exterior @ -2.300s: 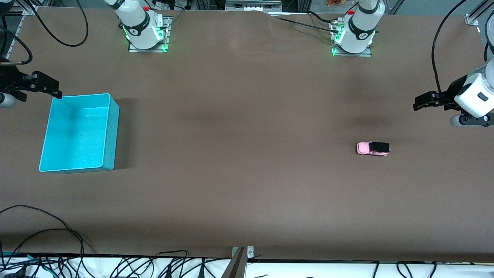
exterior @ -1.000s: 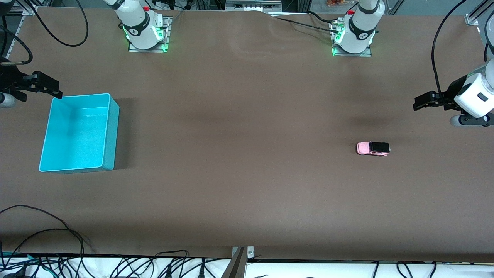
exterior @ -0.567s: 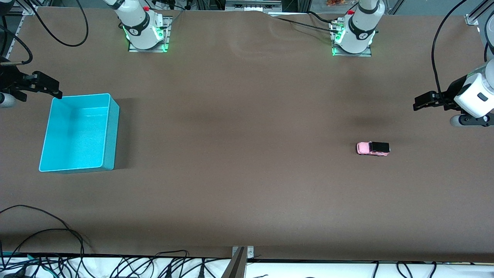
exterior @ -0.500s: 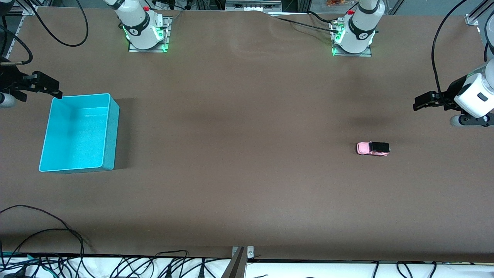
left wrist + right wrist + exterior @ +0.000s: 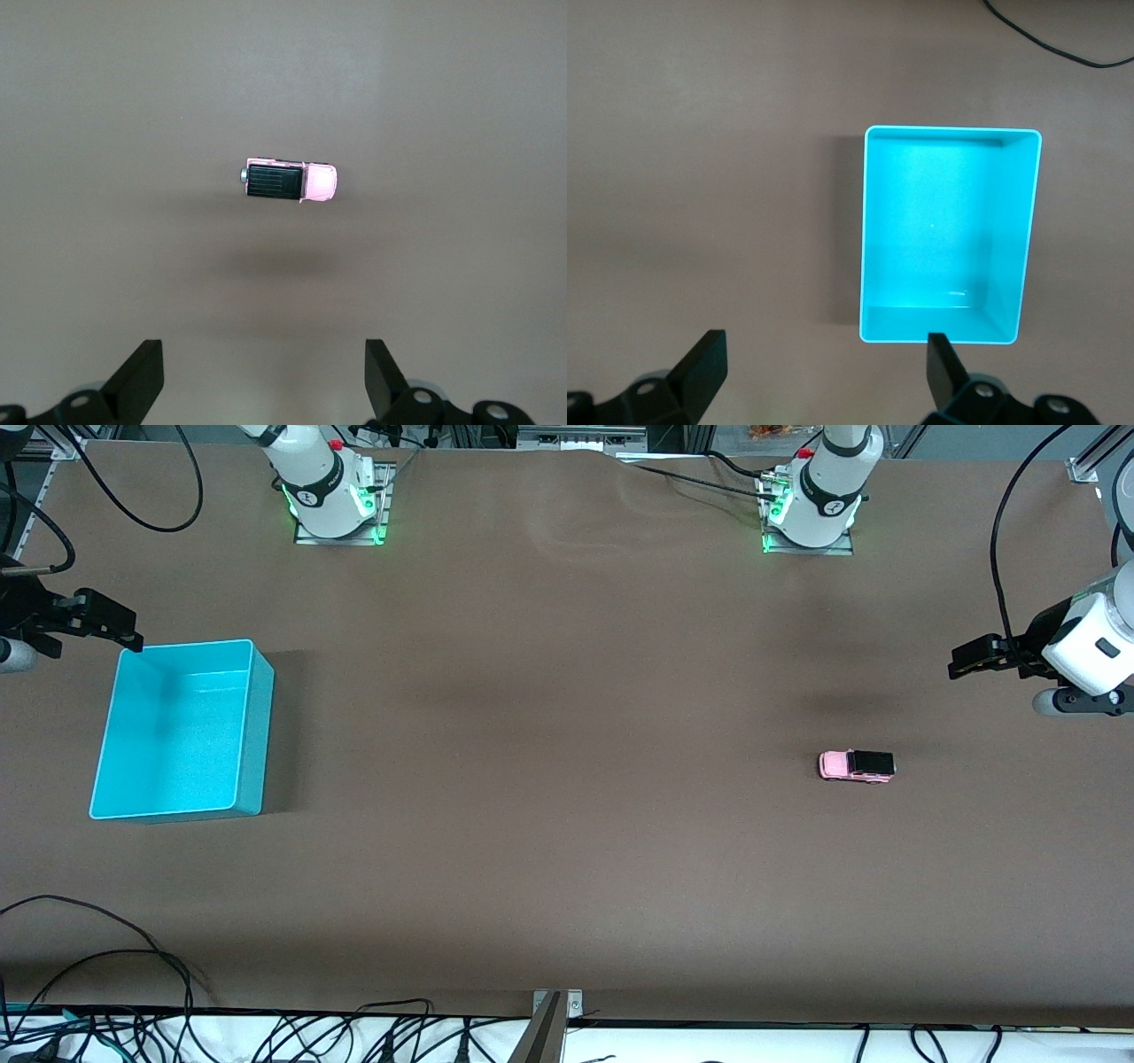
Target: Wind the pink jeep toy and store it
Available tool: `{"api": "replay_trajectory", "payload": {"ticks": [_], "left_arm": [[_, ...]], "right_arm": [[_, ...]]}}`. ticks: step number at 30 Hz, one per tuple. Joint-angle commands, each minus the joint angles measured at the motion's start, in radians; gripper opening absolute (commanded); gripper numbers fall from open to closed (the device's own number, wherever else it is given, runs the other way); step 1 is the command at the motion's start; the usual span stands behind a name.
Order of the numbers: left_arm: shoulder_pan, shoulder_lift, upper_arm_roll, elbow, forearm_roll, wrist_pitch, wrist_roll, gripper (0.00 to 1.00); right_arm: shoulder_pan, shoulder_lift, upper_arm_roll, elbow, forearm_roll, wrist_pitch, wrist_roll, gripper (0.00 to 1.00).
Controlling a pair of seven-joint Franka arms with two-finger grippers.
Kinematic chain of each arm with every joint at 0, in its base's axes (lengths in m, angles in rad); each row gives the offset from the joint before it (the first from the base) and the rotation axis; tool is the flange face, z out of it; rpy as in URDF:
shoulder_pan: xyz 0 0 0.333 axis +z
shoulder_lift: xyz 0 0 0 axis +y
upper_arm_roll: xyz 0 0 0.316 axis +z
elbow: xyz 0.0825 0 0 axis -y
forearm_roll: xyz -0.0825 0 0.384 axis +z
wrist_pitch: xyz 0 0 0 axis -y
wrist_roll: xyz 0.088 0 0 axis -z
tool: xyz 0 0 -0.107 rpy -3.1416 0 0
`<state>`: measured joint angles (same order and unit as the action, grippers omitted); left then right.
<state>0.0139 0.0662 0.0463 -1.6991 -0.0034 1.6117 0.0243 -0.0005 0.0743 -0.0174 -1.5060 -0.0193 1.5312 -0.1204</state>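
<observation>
Right, your left gripper (image 5: 264, 390), jaws wide, is nearer the jeep (image 5: 856, 765); its long axis runs twd the bin (image 5: 252, 726). Right gripper (image 5: 822, 385) waits by bin, also spread.

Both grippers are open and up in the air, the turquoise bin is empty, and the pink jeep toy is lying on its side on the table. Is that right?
Not quite. The pink jeep toy stands upright on its wheels, black roof up, as the left wrist view shows. The rest holds: the left gripper and right gripper are open in the air, and the turquoise bin is empty.
</observation>
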Motion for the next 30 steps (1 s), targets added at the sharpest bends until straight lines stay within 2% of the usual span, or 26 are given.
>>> {"api": "replay_trajectory", "payload": {"ticks": [1, 30], "left_arm": [[0.004, 0.009, -0.006, 0.018, 0.020, -0.012, 0.013, 1.00], [0.004, 0.007, -0.006, 0.018, 0.020, -0.012, 0.013, 1.00]], "right_arm": [[0.002, -0.002, 0.007, 0.016, -0.010, -0.011, 0.007, 1.00], [0.004, -0.002, 0.008, 0.016, -0.014, -0.020, 0.002, 1.00]]}}
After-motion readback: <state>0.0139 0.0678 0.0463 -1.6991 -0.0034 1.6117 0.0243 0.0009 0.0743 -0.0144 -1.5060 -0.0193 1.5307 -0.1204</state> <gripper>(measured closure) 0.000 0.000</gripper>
